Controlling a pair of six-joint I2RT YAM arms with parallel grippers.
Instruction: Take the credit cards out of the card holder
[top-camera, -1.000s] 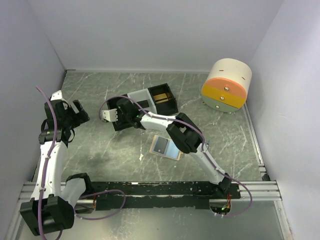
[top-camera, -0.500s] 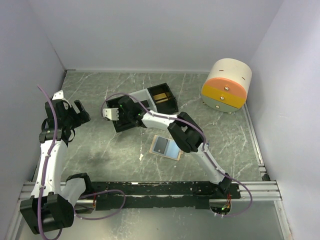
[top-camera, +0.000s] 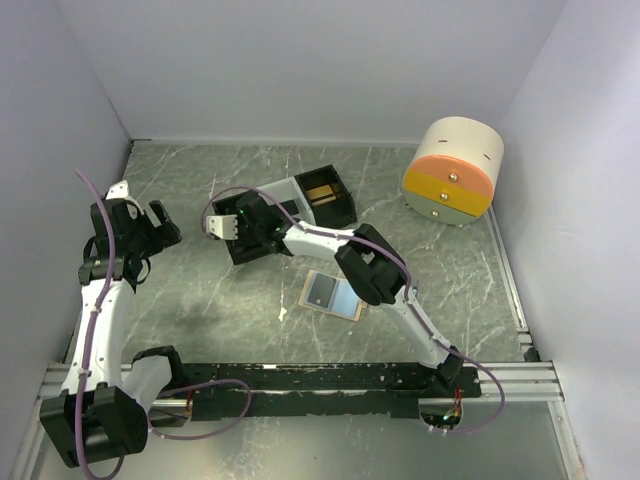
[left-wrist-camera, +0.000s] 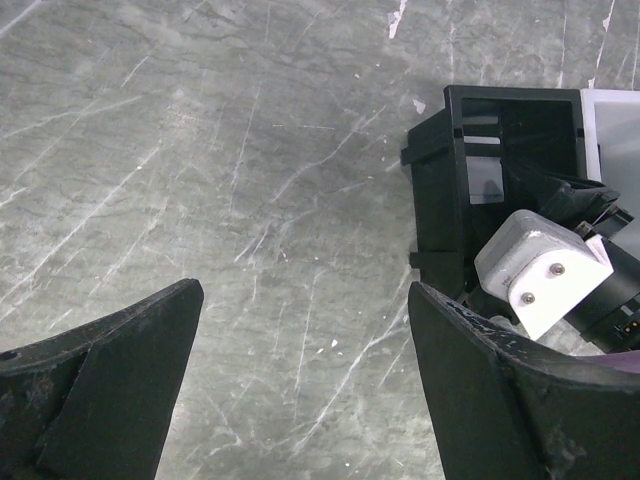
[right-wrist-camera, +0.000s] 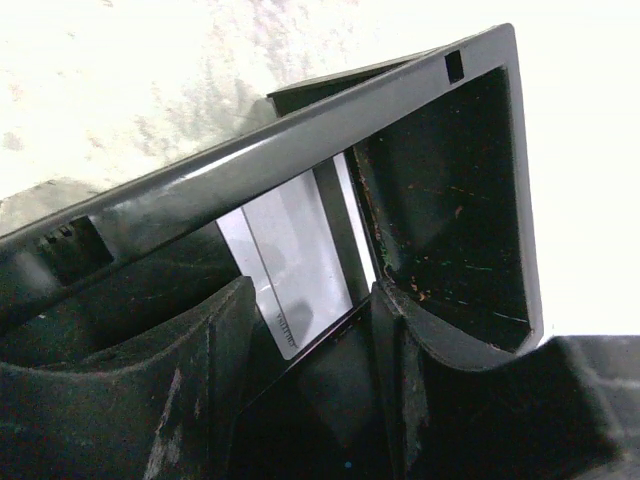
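The card holder (top-camera: 333, 295) is laid open on the desk (top-camera: 200, 300) with its pale inside turned up. It lies just in front of a three-part tray (left-wrist-camera: 455, 150), and in the overhead view it is partly covered by the right arm's elbow. Both hands are well apart from it.

The right hand (right-wrist-camera: 312, 292) is lowered into the black compartment at the tray's left end. Its fingers are seen partly apart inside that compartment. A pale card (right-wrist-camera: 290, 255) with a line of small print is seen in the gap between them. Whether the card is gripped cannot be told.

A gold-brown item (top-camera: 320, 188) is seen in the compartment at the tray's other end. The left hand (left-wrist-camera: 302, 295) is held wide open and empty above bare desk, to the left of the tray. A round container (top-camera: 455, 170) with orange, yellow and green fronts is placed at the back right of the desk.
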